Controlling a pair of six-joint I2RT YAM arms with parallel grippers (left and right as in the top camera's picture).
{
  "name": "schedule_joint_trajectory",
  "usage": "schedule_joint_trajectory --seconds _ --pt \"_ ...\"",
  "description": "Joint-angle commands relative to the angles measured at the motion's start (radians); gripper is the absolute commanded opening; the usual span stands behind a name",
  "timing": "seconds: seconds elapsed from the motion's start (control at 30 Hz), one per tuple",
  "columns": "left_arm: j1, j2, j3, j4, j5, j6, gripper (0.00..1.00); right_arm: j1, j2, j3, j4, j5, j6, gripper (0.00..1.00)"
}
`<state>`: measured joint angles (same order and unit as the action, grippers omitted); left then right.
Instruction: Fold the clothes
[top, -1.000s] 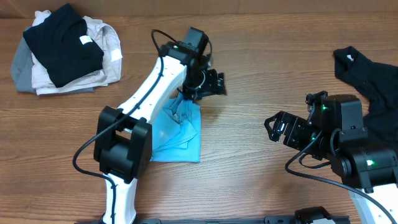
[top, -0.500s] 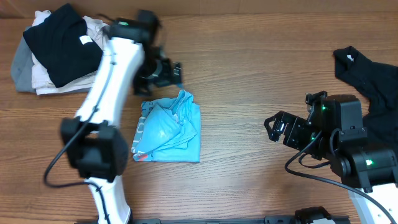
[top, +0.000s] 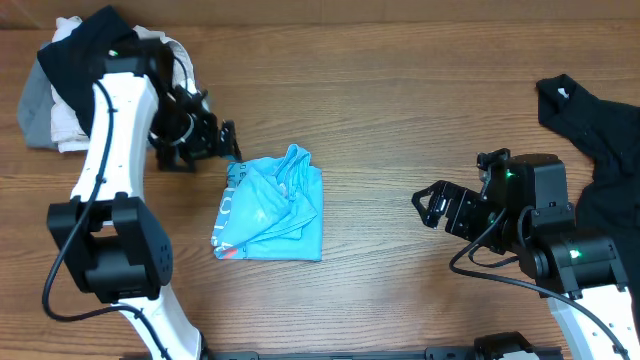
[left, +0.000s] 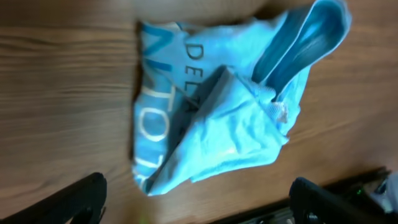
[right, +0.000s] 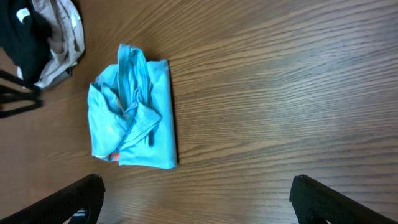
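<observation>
The light blue T-shirt (top: 272, 210) lies roughly folded mid-table (top: 400, 110). The left pincer (top: 224, 143), just beside it, gapes empty, and so does the right pincer (top: 428, 206). This fold looks unfinished. Next, I'd guess, comes more work on the blue shirt.

The left arm (top: 108, 130) is bent across leftward, and the left gripper (top: 227, 143) is spread wide, empty. The right gripper (top: 424, 208) is likewise opened wide, pointed left.

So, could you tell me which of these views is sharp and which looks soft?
Overhead: sharp and evenly lit, blue shirt crisp. Left wrist: soft, the shirt's lettering smeared, jaws dark blurs at the bottom. Right wrist: table grain sharp, jaws out of focus.
</observation>
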<state>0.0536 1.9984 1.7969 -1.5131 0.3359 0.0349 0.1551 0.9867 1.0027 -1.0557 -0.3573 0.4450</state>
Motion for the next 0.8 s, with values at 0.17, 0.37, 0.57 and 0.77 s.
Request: schedule_joint_trajectory --seconds 0.17,0.37,0.57,0.77 --pt "-0.073 0.010 -0.191 0.129 0.095 0.106 0.96 0.001 0.002 -0.009 0.004 -0.023 0.001 1.00" --pt "-0.075 0.010 -0.269 0.205 0.091 0.103 0.95 0.001 0.002 -0.009 0.004 -0.023 0.001 1.00" --pt "-0.075 0.010 -0.284 0.252 0.091 0.104 0.93 0.001 0.002 -0.009 0.004 -0.023 0.001 1.00" --pt "-0.084 0.010 -0.284 0.278 0.146 0.104 0.65 0.001 0.002 -0.009 0.005 -0.023 0.001 1.00"
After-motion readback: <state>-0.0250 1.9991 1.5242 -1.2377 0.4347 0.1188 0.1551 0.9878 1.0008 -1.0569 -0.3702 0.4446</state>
